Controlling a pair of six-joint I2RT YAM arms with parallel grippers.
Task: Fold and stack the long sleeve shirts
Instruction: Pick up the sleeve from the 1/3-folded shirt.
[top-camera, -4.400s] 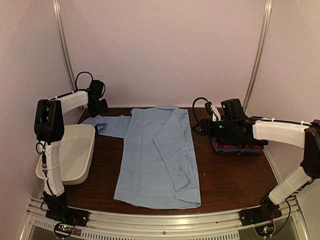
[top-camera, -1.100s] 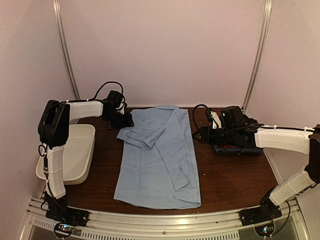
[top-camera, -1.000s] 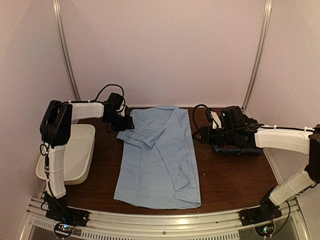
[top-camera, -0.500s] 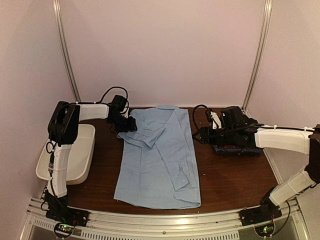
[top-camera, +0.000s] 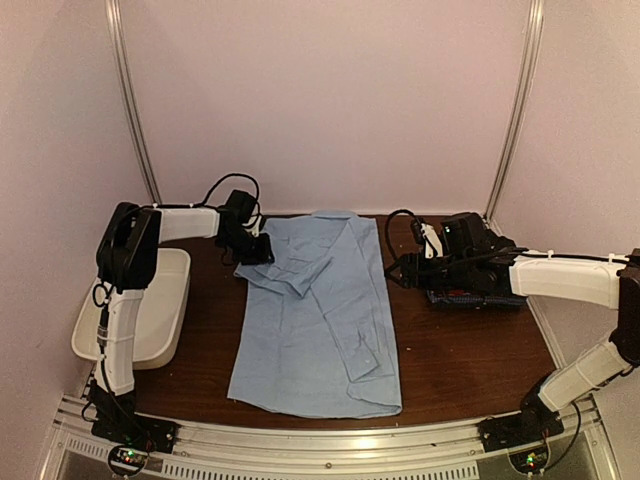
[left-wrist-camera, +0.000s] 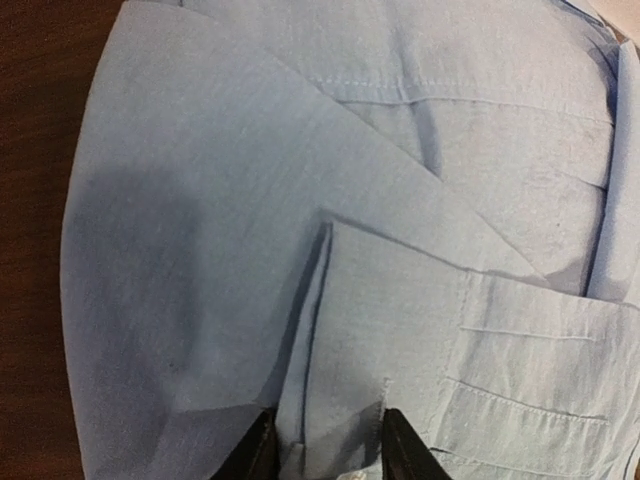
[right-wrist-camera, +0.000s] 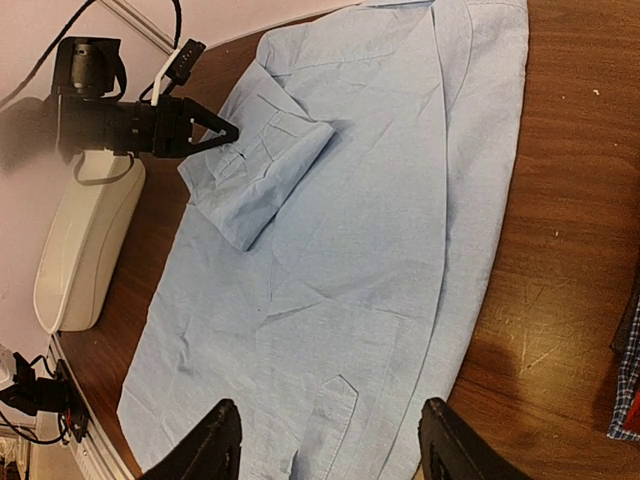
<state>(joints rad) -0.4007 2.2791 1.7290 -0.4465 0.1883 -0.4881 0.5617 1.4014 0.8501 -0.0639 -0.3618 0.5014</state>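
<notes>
Pale pink walls (top-camera: 330, 100) enclose a dark wooden table (top-camera: 470, 350): left gripper (left-wrist-camera: 322, 455) narrowly parted astride the folded sleeve (left-wrist-camera: 450, 340) of a light blue collared cloth shirt (top-camera: 320, 330), right gripper (right-wrist-camera: 330, 430) wide, empty.

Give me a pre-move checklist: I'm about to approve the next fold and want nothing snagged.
1. Fold of left-side sleeve onto light blue shirt: ok.
2. Fold of right-side sleeve inward: ok.
3. Jaws of left gripper open: only narrowly.
4. Cloth clear of left gripper: cannot tell.
5. Jaws of right gripper open and empty: ok.
6. Neatness of folded stack: cannot tell, mostly hidden.
</notes>
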